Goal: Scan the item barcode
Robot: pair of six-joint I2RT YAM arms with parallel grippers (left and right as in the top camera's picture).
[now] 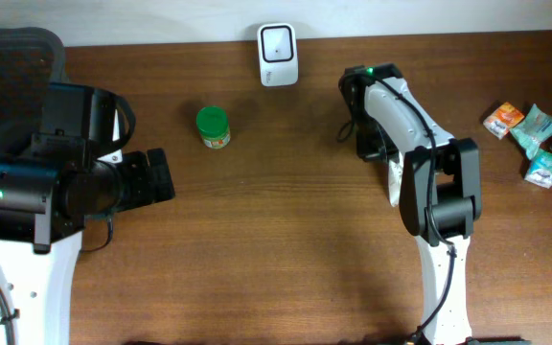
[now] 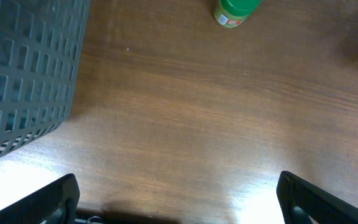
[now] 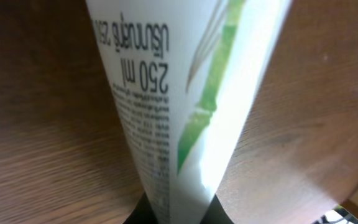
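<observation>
A white tube (image 3: 166, 93) with a green stripe and "250 ml" print fills the right wrist view. Its flat crimped end sits between the dark fingers of my right gripper (image 3: 179, 214), which is shut on it. From overhead only a white sliver of the tube (image 1: 394, 184) shows beside the folded right arm. The white scanner (image 1: 278, 55) stands at the table's back edge, left of that arm. My left gripper (image 2: 182, 205) hovers over bare wood, open wide and empty, its fingertips (image 2: 55, 199) at the frame's bottom corners.
A green-lidded jar (image 1: 213, 126) stands left of the scanner, also in the left wrist view (image 2: 234, 12). A black mesh basket (image 2: 23, 74) sits at the far left. Several snack packets (image 1: 535, 144) lie at the right edge.
</observation>
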